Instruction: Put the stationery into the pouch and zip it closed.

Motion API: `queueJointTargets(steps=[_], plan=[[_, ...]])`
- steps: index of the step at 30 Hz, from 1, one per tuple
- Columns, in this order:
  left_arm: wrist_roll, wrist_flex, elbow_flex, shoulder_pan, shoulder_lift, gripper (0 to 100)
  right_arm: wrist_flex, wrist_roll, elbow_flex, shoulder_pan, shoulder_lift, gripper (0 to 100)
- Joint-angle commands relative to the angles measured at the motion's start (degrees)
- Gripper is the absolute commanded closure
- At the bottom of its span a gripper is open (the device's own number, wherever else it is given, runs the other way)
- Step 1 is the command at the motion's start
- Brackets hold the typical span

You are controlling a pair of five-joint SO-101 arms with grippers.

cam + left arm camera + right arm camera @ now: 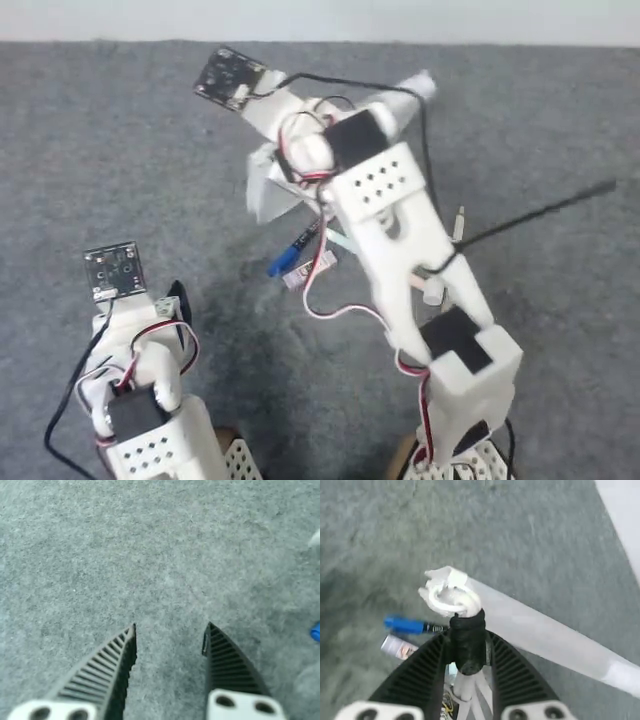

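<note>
Found right end effector clenched on black band of bundled white cable above translucent pouch. Noted blue pen lying on surface beside pouch, not yet inside. Found left end effector released, hovering apart from pouch. Judged loading unstarted; calls for gripping pen, feeding it into pouch.

Both arms are white plastic with black servo blocks set in: the left arm at lower left of the high view, the right arm right of centre. Red, white and black cables run along them. Each wrist carries a dark camera board. The left gripper and right gripper have black ribbed fingers on white mounts with screw holes.
</note>
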Motion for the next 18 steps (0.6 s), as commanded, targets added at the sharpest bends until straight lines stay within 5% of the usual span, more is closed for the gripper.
queueJointTargets(steps=[1, 6, 18], plan=[[0.62, -0.18, -1.54, -0.26, -0.79, 76, 5.58, -0.44, -0.70, 1.19, -8.40, 99.1], [3.08, 0.26, -1.54, -0.26, -0.79, 67, 10.59, -0.26, -0.44, 0.84, -12.70, 99.1], [3.43, 0.26, -1.10, -0.26, -0.79, 67, 10.77, 1.14, -0.70, 8.04, -25.10, 99.1]])
